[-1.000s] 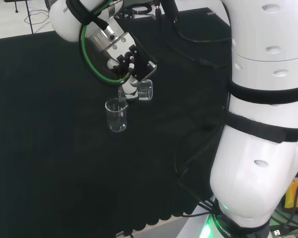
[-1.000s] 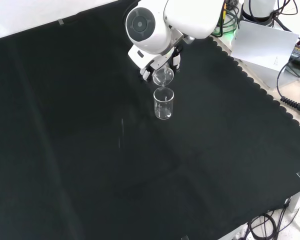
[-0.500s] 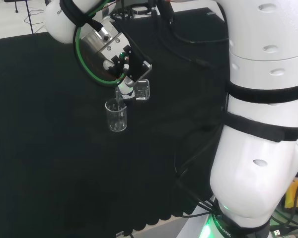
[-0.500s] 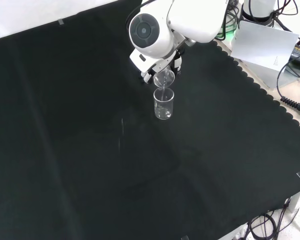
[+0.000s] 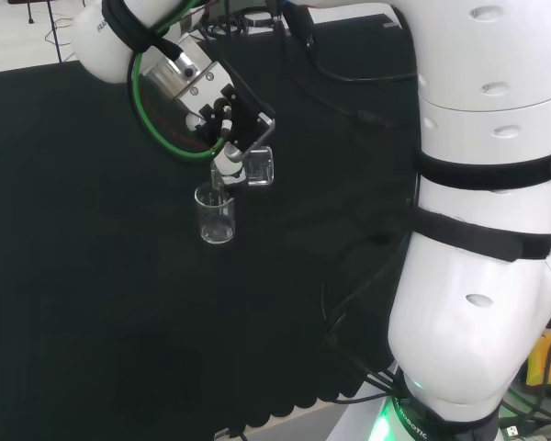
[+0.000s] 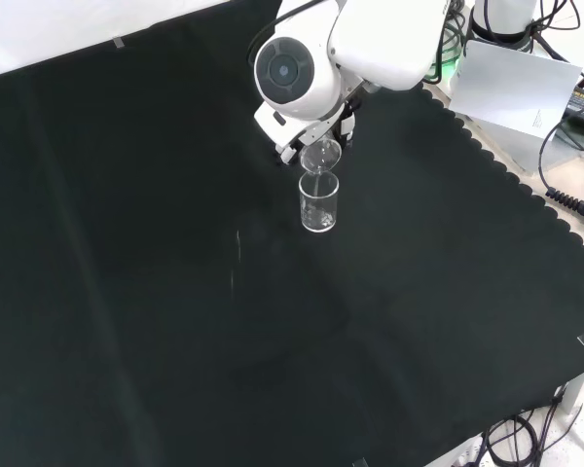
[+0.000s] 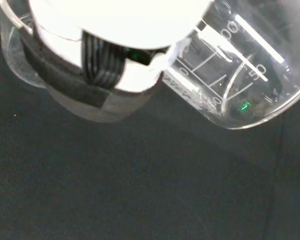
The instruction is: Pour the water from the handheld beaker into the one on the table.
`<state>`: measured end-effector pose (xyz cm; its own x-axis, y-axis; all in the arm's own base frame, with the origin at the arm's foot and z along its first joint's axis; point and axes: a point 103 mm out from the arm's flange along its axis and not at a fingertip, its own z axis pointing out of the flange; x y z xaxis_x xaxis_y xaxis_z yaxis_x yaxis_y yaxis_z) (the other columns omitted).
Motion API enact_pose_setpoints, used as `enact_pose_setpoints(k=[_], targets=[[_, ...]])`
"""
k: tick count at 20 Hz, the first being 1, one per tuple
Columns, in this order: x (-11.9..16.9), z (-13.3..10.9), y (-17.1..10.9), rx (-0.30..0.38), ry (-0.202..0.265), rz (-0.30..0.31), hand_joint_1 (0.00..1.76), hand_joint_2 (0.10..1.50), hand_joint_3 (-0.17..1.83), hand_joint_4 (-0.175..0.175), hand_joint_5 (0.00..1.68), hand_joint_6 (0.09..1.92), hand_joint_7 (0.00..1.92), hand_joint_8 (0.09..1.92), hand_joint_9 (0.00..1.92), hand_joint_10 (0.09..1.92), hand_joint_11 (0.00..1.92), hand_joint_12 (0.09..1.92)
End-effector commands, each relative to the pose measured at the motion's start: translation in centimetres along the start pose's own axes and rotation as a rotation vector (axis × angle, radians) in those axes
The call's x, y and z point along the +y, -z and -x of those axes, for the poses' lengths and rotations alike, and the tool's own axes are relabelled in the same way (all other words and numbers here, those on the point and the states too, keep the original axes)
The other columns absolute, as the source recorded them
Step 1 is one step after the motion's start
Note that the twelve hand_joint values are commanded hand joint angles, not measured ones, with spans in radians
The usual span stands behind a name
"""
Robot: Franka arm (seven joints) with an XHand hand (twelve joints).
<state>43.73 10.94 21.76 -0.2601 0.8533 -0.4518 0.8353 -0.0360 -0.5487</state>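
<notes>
Head view: your hand (image 5: 228, 129) has its fingers wrapped round the tipped beaker (image 5: 260, 166), its lip over the standing beaker (image 5: 216, 214) on the black cloth (image 5: 92, 303). White arm links (image 5: 482, 230) stand to the right.

Front view: the standing beaker (image 6: 318, 203) sits toward the cloth's far edge, bare cloth (image 6: 175, 321) all around.

Wrist view: the held beaker's graduated wall (image 7: 240, 75) lies against the palm.

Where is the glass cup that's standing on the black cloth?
In the head view the standing beaker sits left of the arm's big white links, just below the tipped beaker held in the hand. In the front view it stands near the cloth's top middle.
</notes>
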Motion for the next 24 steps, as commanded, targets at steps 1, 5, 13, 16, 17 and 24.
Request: enact_pose_setpoints(k=[1, 5, 13, 16, 17, 24], targets=[[-0.03, -0.31, 0.27, -0.013, -0.003, -0.009, 1.3, 0.59, 0.89, -0.175, 1.13, 1.0, 1.19, 0.98, 1.55, 0.91, 1.14, 0.89], [-0.09, -0.46, 0.4, -0.023, -0.006, -0.004, 1.3, 0.59, 0.89, -0.175, 1.13, 1.0, 1.19, 0.99, 1.55, 0.91, 1.14, 0.89], [-0.4, -0.57, 0.55, -0.047, -0.016, 0.018, 1.3, 0.59, 0.89, -0.175, 1.12, 1.0, 1.18, 0.99, 1.55, 0.92, 1.13, 0.89], [-0.5, -0.69, 0.59, -0.058, -0.019, 0.02, 1.3, 0.59, 0.89, -0.175, 1.12, 1.0, 1.18, 0.99, 1.55, 0.92, 1.13, 0.9], [-0.51, -0.72, 0.6, -0.058, -0.02, 0.019, 1.3, 0.59, 0.89, -0.175, 1.12, 1.01, 1.18, 0.99, 1.55, 0.92, 1.13, 0.9], [-0.44, -0.94, 0.59, -0.071, -0.022, 0.011, 1.3, 0.6, 0.89, -0.175, 1.12, 1.01, 1.18, 1.0, 1.54, 0.92, 1.13, 0.9]])
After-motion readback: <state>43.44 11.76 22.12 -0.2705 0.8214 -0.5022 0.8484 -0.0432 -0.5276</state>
